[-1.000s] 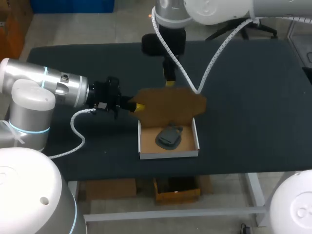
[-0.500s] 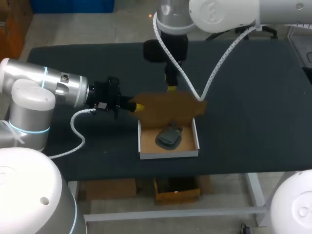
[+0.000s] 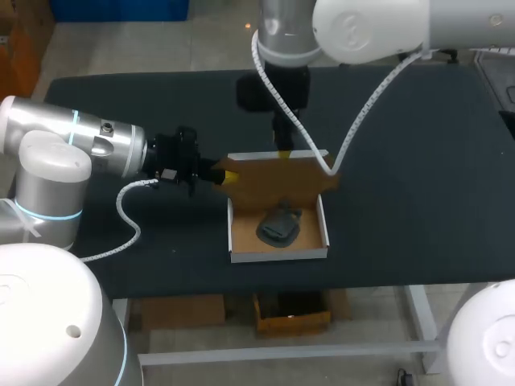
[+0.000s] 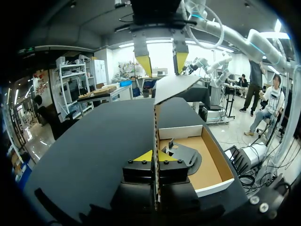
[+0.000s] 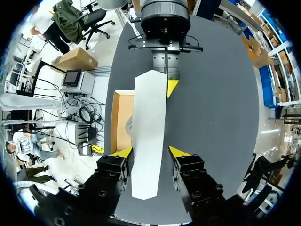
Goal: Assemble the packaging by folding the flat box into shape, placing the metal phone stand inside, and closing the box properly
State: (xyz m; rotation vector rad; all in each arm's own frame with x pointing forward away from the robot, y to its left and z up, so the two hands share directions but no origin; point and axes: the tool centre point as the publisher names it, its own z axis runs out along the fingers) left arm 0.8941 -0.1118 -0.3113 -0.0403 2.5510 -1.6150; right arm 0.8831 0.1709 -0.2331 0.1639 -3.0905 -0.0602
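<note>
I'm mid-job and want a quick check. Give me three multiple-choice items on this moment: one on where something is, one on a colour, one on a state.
1. Where is the phone stand?
A. On the table, left of the box
B. Held in the right arm's jaws
C. Lying inside the box

2. What colour is the inside floor of the box?
A. Brown
B. Blue
C. Green

3. How do the right arm's jaws stand?
A. Shut on the phone stand
B. Open, one on each side of the raised lid
C. Flat on the table, away from the box

Answers:
1 C: the head view shows the dark stand on the box floor.
2 A: bare brown cardboard shows around the stand.
3 B: the right wrist view shows the lid between the two yellow tips.
</note>
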